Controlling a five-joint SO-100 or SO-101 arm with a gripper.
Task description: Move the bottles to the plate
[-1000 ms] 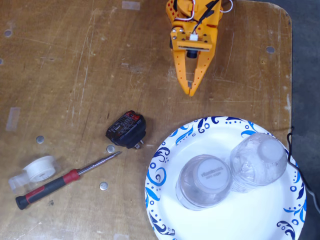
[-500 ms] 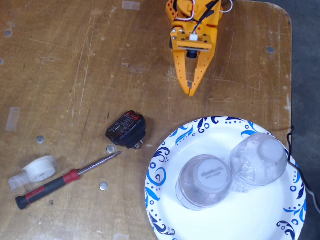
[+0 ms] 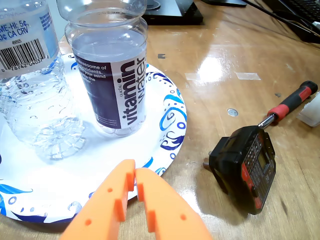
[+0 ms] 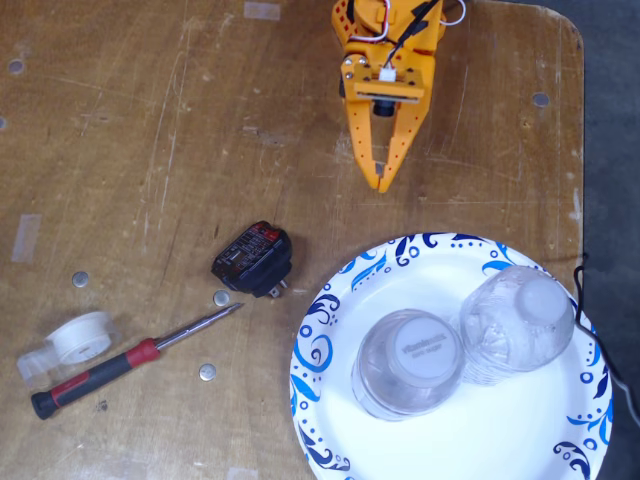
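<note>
Both bottles stand upright on the plate (image 3: 165, 125), white with blue swirls, also seen in the fixed view (image 4: 330, 310). The bottle with the dark purple-blue label (image 3: 116, 85) stands beside the ribbed clear bottle (image 3: 35, 100). In the fixed view they show from above, the labelled one (image 4: 408, 362) left of the ribbed one (image 4: 518, 322), touching. My orange gripper (image 3: 135, 174) is shut and empty, its tips in front of the plate's near rim in the wrist view. In the fixed view the gripper (image 4: 383, 184) is over the bare table, clear of the plate.
A black power adapter (image 3: 246, 166) (image 4: 253, 259) lies on the wooden table beside the plate. A red-handled screwdriver (image 3: 290, 104) (image 4: 125, 361) and a clear tape roll (image 4: 78, 337) lie farther off. Dark equipment (image 3: 172, 12) and cables sit at the table's far edge.
</note>
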